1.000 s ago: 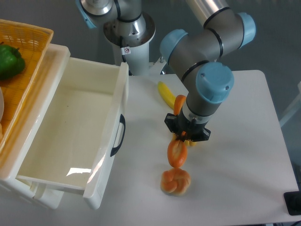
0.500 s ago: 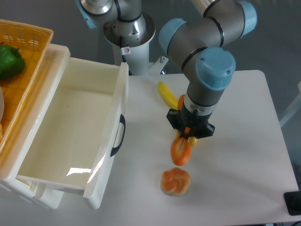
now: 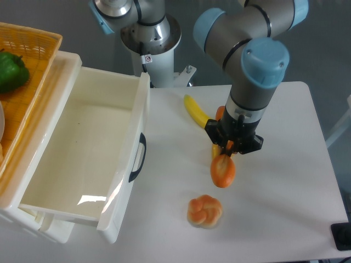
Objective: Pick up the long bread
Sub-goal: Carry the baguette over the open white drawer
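The long bread (image 3: 222, 170), an orange-brown toy baguette, hangs lifted above the white table (image 3: 285, 192), its lower end showing below the wrist and its upper end peeking out at the wrist's left. My gripper (image 3: 229, 147) points down and is shut on its middle; the black flange hides most of the fingers. The bread's near end hovers above and right of the small knotted bun (image 3: 204, 211).
A yellow banana (image 3: 195, 112) lies just left of the gripper. An open white drawer (image 3: 88, 153) fills the left side, with a wicker basket (image 3: 33, 49) holding a green pepper (image 3: 12, 71) beyond it. The robot base (image 3: 151, 38) stands at the back.
The arm has carried the long bread up and to the right, away from the knotted bun and off the table. The bun and banana have stayed put.
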Robot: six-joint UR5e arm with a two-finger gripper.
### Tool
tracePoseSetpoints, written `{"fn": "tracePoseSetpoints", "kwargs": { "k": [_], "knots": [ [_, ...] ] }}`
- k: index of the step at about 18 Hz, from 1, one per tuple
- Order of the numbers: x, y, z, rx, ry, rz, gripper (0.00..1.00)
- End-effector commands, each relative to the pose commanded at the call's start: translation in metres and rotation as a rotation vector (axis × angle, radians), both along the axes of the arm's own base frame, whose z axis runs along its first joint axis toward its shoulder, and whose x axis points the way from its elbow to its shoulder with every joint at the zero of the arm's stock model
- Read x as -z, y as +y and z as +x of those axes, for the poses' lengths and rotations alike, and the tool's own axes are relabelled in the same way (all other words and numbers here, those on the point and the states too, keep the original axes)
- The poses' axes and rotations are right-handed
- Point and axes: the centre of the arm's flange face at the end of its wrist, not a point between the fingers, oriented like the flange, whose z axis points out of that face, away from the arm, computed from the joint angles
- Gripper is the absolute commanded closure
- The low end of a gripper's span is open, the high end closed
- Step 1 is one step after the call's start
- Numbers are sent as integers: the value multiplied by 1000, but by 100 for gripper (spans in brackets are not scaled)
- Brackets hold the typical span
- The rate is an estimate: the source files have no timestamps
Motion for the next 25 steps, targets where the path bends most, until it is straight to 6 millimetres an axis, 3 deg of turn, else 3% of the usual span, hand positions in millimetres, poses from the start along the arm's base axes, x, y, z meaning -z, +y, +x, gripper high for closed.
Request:
{"fn": "tracePoseSetpoints", "kwargs": {
  "k": [7,12,18,25],
  "knots": [
    [-56,-9,35,-167,-35,80,100],
    [-85,9,75,-294,-115,178,100],
    [-112,27,122,-330,-154,230,100],
    [-146,19,147,-360,-207,317,100]
  ]
}}
